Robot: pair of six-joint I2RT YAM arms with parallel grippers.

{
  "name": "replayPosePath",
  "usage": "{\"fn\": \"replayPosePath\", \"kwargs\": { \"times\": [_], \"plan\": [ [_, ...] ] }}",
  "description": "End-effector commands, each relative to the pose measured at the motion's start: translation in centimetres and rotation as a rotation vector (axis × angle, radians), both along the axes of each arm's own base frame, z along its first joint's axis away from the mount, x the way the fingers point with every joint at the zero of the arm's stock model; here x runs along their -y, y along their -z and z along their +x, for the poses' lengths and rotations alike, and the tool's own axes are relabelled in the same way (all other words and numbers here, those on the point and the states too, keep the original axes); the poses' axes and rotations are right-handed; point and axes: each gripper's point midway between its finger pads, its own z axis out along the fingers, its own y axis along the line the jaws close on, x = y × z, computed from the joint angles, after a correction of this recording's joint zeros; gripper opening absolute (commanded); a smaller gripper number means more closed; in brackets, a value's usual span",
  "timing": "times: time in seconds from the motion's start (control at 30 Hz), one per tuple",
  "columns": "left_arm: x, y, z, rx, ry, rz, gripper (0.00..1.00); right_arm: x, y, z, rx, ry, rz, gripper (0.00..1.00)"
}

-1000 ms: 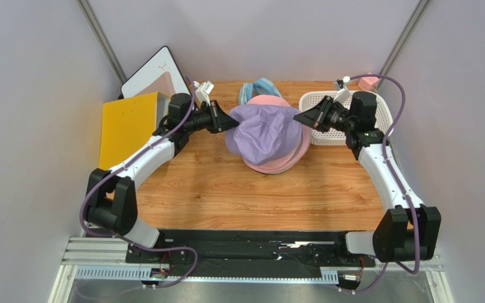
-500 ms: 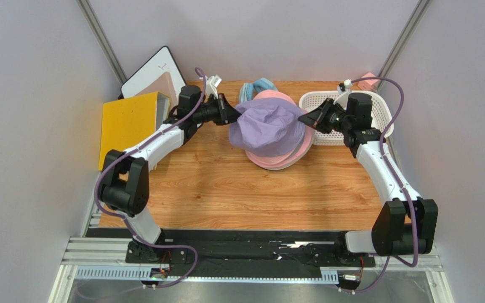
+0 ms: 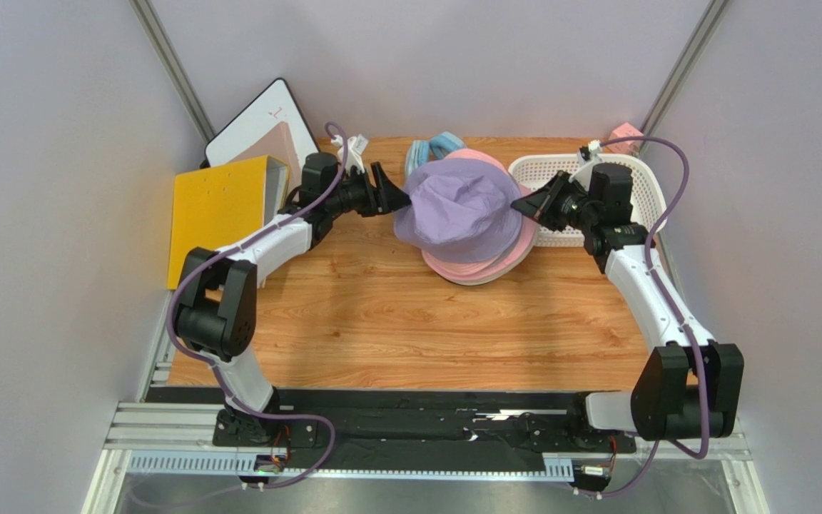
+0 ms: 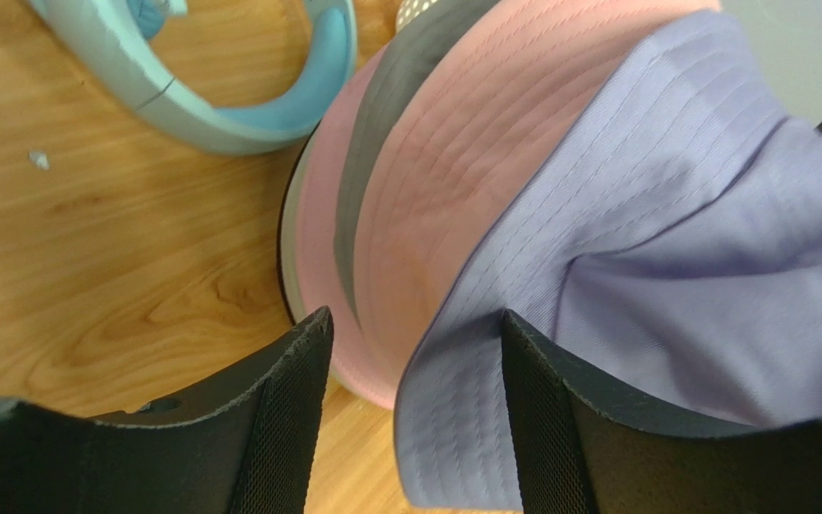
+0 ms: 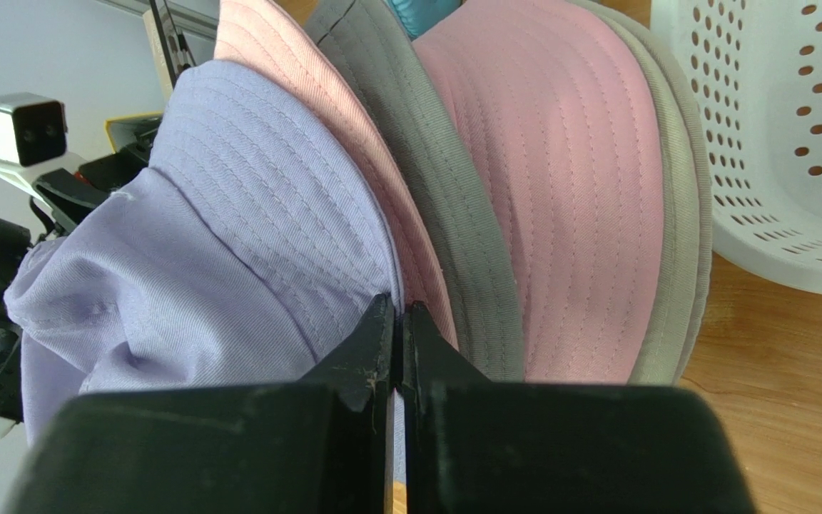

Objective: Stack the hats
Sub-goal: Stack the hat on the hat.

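One lavender hat (image 3: 458, 209) atop stack (image 3: 482, 268), one basket (image 3: 539, 169).

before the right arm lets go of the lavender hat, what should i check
1. Lavender hat on top of the pink hat: ok.
2. Right jaws shut on the lavender brim: ok.
3. Left jaws open: ok.
4. Left jaws clear of fabric: not ok, the brim lies between them.
5. Lavender crown smooth: not ok, creased.
6. White basket apart from the stack: cannot tell.
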Motion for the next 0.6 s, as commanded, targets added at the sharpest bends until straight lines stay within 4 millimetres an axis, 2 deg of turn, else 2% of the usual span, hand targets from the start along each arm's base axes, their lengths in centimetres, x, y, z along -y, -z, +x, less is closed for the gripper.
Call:
{"fn": "replayPosePath", "kwargs": {
  "times": [0.0, 0.13, 0.2, 0.43, 0.5, 0.57],
  "plan": [
    [-0.5, -1.0, -1.0, 0.026, -0.03, -0.054, 0.64, 1.8, 0.1, 0.2, 0.024, 0.069, -0.054, 0.0],
    [-0.8, -1.9, -1.0, 0.064, -0.074, -0.124, 0.64, 1.5, 0.3, 0.1, 0.021, 0.051, -0.049, 0.0],
    [-0.7, -1.6, -0.7, 0.064, -0.076, -0.132, 0.64, 1.3, 0.4, 0.0, 0.021, 0.039, -0.043, 0.0],
    [0.9, -3.6, 0.3, 0.094, -0.011, -0.23, 0.64, 1.5, 1.0, -0.2, 0.008, 0.044, -0.049, 0.0],
    [1.3, -3.9, 0.3, 0.098, 0.017, -0.255, 0.61, 1.5, 0.9, -0.3, 0.012, 0.048, -0.053, 0.0],
    [1.5, -4.5, 0.2, 0.108, 0.03, -0.288, 0.52, 1.5, 0.8, -0.4, 0.013, 0.048, -0.052, 0.0]
  ]
}}
